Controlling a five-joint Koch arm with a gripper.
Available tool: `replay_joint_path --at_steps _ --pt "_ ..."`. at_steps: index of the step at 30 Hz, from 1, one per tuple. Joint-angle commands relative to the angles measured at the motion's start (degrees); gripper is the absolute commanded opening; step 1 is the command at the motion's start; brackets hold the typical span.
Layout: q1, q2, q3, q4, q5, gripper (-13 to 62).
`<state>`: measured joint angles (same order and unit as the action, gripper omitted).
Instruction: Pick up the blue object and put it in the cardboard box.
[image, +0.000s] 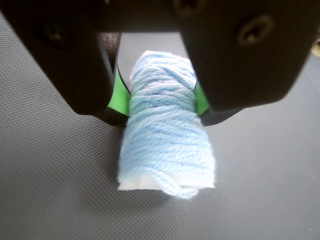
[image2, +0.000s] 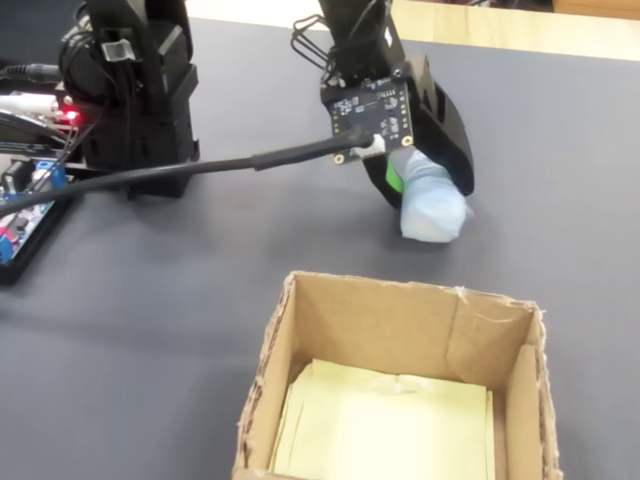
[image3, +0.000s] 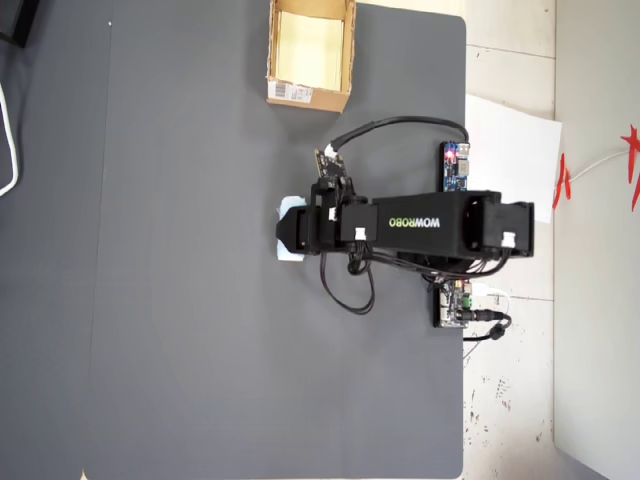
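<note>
The blue object (image: 165, 135) is a pale blue roll of yarn lying on the dark mat, seen also in the fixed view (image2: 432, 208) and peeking out under the arm in the overhead view (image3: 290, 208). My gripper (image: 161, 97) is shut on its upper half, green pads (image: 119, 95) pressed against both sides. The cardboard box (image2: 300, 330) stands open with a pale yellow inside, a short way in front of the roll in the fixed view; in the overhead view the box (image3: 346, 50) sits at the mat's top edge with a white label on a flap.
A black arm base with electronics and cables (image2: 130, 90) stands at the left of the fixed view. A black cable (image2: 200, 168) runs across the mat to the gripper. Circuit boards (image3: 455, 165) lie beside the mat's right edge in the overhead view.
</note>
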<state>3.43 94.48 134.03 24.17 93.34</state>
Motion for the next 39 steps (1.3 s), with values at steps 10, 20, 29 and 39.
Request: replay_joint_path --at_steps 10,20,29,39 --pt "2.3 8.0 8.6 -22.5 2.9 11.5" --pt "7.6 25.5 21.7 -33.0 -0.7 11.5" --pt "18.5 31.8 18.4 -38.0 -5.0 11.5" --pt "32.9 26.0 6.0 -36.2 -8.9 11.5"
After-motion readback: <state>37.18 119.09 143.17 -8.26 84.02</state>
